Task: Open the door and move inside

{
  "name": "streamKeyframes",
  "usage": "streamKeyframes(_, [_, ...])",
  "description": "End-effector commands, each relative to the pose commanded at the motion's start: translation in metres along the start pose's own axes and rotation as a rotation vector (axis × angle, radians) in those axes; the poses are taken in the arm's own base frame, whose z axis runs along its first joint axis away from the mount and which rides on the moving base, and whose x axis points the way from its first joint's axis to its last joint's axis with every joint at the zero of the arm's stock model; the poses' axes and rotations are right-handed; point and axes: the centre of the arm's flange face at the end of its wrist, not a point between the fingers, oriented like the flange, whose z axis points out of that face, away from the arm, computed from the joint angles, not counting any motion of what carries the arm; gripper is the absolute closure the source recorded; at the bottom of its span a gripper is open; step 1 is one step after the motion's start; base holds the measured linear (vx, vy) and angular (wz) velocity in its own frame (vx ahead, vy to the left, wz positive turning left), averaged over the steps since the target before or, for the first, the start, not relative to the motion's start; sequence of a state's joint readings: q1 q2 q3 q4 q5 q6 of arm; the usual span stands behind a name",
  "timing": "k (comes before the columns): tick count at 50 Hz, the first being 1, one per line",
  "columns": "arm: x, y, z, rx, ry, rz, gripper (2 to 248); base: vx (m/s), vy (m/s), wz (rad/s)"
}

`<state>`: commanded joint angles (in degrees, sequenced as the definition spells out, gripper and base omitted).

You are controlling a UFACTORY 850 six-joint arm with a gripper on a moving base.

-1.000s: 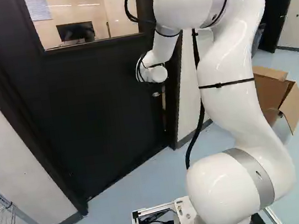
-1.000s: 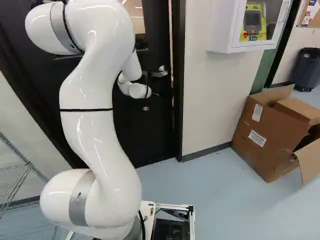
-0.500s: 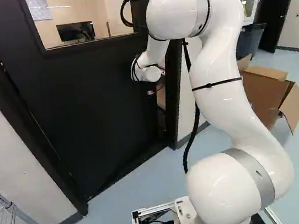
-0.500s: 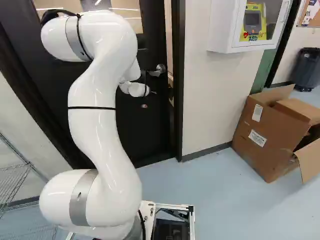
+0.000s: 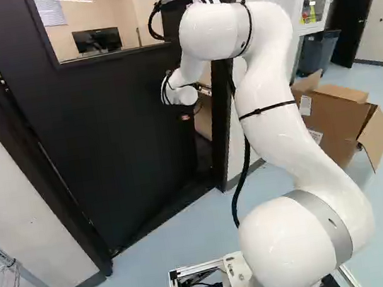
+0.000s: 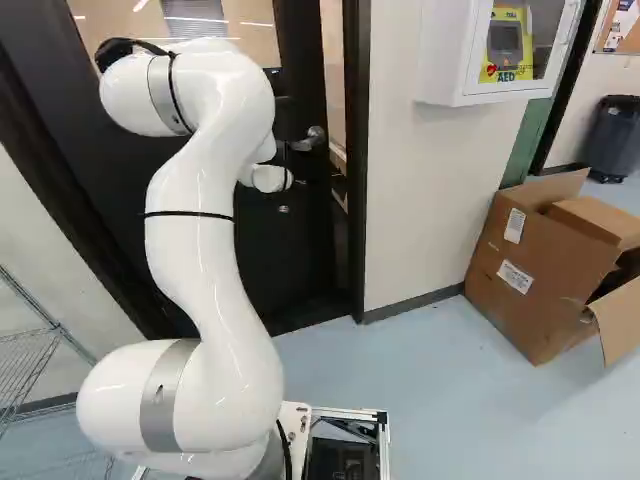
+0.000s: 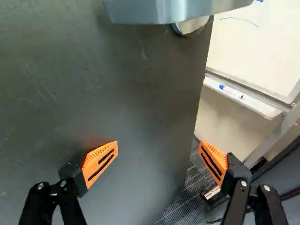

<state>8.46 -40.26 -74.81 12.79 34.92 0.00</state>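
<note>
The black door (image 5: pixel 112 140) stands ajar, swung away from me, with a gap between its free edge and the frame (image 6: pixel 355 200). Its metal lever handle (image 6: pixel 310 138) shows beside my white wrist, which hides the gripper in both base views. In the wrist view the gripper (image 7: pixel 158 150) is open, with nothing held between its orange pads. One finger lies over the door face (image 7: pixel 93 84); the other is past the door's edge, in front of the opening. The lever (image 7: pixel 159 10) is ahead of the fingers, not between them. Whether either finger touches the door, I cannot tell.
Through the opening are a whiteboard with a tray (image 7: pixel 241 96) and dark ribbed flooring (image 7: pixel 187 204). Right of the doorway stand a wall, a white cabinet (image 6: pixel 500 50) and an open cardboard box (image 6: pixel 540 270). A wire rack (image 5: pixel 8 283) is at the near left.
The door has swung farther inward and its gap has widened. My arm has reached forward along with it, the wrist shifting left in the left base view. The base has not moved.
</note>
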Motion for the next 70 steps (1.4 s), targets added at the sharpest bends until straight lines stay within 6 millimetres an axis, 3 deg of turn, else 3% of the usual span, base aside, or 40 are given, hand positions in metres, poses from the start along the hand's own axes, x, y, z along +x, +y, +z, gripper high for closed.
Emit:
streamKeyframes(49, [-0.011, -0.1, 0.05, 0.323, 0.048, -0.37, 3, 0.0, 0.0, 0.0])
streamKeyframes(58, [-0.012, -0.106, 0.053, 0.331, 0.053, -0.375, 3, 0.0, 0.0, 0.0])
streamKeyframes(70, [-0.014, -0.103, 0.035, 0.333, 0.032, -0.377, 3, 0.0, 0.0, 0.0])
